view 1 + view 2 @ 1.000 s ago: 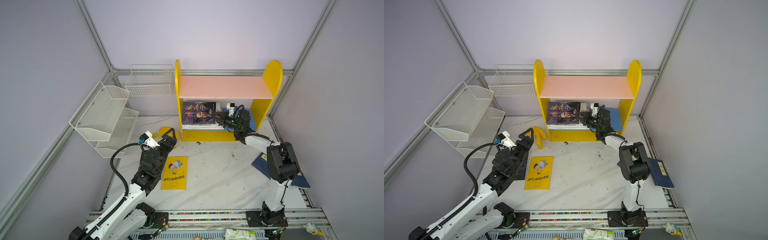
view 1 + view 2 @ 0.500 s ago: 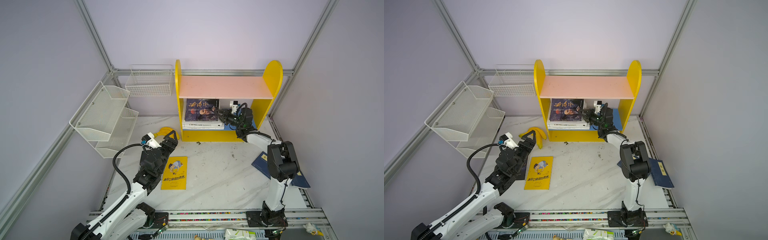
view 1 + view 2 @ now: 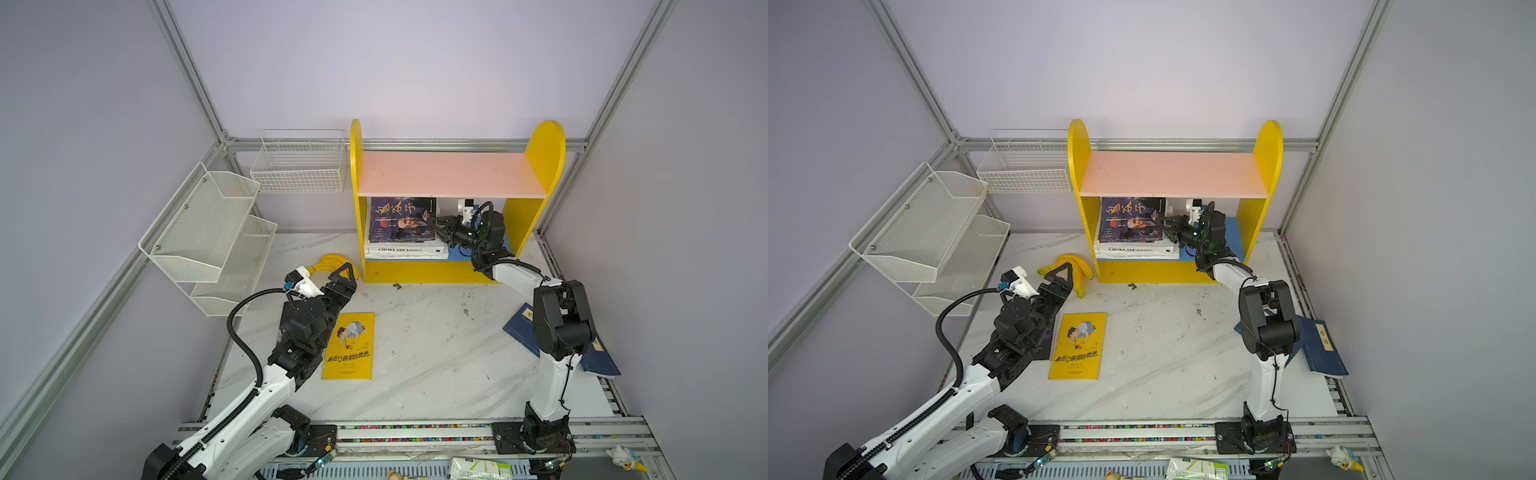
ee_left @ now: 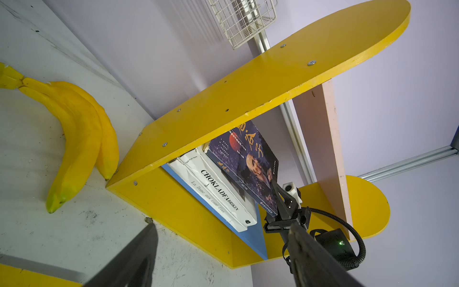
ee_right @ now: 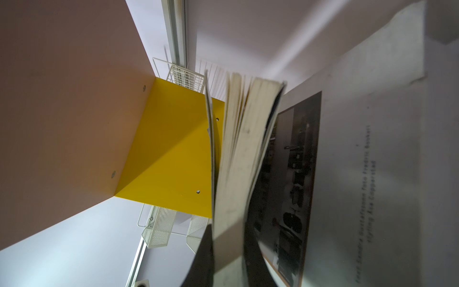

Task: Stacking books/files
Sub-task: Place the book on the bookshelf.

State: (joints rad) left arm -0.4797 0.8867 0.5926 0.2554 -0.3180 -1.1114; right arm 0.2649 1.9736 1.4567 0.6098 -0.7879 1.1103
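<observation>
As far as I can judge from my screens, the stacking is roughly half done. The shelf [image 3: 415, 272] holds the pile in its lower bay: two white books [image 3: 405, 250] lie flat, and the portrait book [image 3: 401, 220] rests on them tilted, with the end by the gripper raised. On the table [image 3: 436, 365] at least three more wait. The yellow book [image 3: 349, 347] lies flat beside the left arm, and two navy books [image 3: 1323, 349] lie overlapped at the right edge, partly under the right arm. A dark slab [image 3: 1047, 345] under the left arm may be another book; I cannot tell. My right gripper [image 3: 435, 221] is clenched on the portrait book's corner, with pages between its fingers in the wrist view, so that book is not yet let go. My left gripper [image 3: 345, 274] hangs empty with its jaws apart, over the table near the bananas [image 3: 1069, 266].
</observation>
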